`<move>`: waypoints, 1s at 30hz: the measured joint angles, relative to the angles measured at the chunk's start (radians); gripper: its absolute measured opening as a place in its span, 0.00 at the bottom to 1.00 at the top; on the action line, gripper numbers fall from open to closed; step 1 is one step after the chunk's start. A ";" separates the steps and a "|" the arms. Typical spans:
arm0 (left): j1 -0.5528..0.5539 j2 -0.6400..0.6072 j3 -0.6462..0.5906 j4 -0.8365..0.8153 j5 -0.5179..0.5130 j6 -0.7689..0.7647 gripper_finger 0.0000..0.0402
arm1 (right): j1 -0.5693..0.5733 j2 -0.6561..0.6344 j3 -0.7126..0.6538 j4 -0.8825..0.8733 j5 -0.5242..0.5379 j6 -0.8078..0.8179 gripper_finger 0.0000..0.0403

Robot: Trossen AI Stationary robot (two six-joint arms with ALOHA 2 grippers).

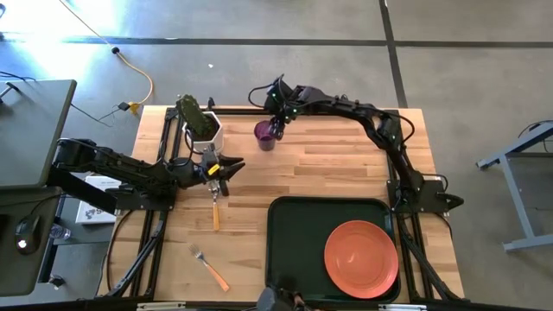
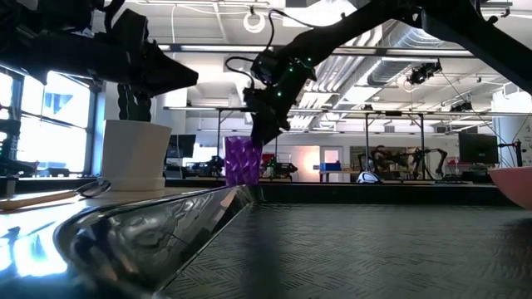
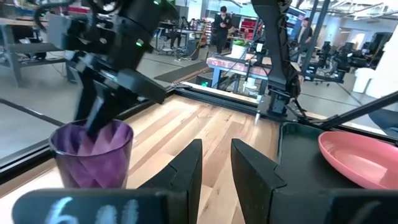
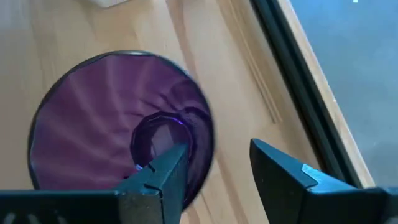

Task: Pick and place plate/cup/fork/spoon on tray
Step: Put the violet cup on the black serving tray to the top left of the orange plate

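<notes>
The purple cup (image 1: 264, 134) stands upright on its base at the far middle of the wooden table. My right gripper (image 4: 217, 168) is over it, slanting down and open, one finger inside the cup (image 4: 118, 118) and the other outside its rim. The orange plate (image 1: 361, 257) lies flat in the dark green tray (image 1: 294, 233) at the near right. The spoon (image 1: 215, 210) and the fork (image 1: 210, 268) lie flat on the table to the left of the tray. My left gripper (image 1: 232, 166) hovers level above the spoon's bowl end, open and with nothing between its fingers. My right gripper straddles the cup's wall (image 4: 204, 146) from above, slanting down. One finger (image 4: 158, 177) is inside the hollow and the other (image 4: 280, 174) outside. I cannot tell whether either finger touches the wall. The cup stands upright on the table (image 2: 243, 162).
A white pot with a green plant (image 1: 203, 130) stands just left of the cup, near the left arm. The tray's raised rim (image 2: 166, 224) fills the near part of the low view. Bare wood lies between the cup and the tray.
</notes>
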 joint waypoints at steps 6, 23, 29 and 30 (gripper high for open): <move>0.000 0.000 0.000 -0.003 -0.003 0.000 0.19 | 0.001 0.000 -0.014 0.004 -0.002 -0.003 0.25; 0.000 0.000 0.001 -0.010 0.003 -0.018 0.19 | 0.230 -0.142 0.052 -0.359 0.033 -0.029 0.01; 0.000 0.000 0.001 -0.026 0.004 -0.028 0.19 | 0.384 -0.168 0.053 -0.467 0.052 0.002 0.01; -0.001 0.000 0.001 -0.027 0.004 -0.028 0.19 | 0.412 -0.168 0.053 -0.479 0.056 0.011 0.01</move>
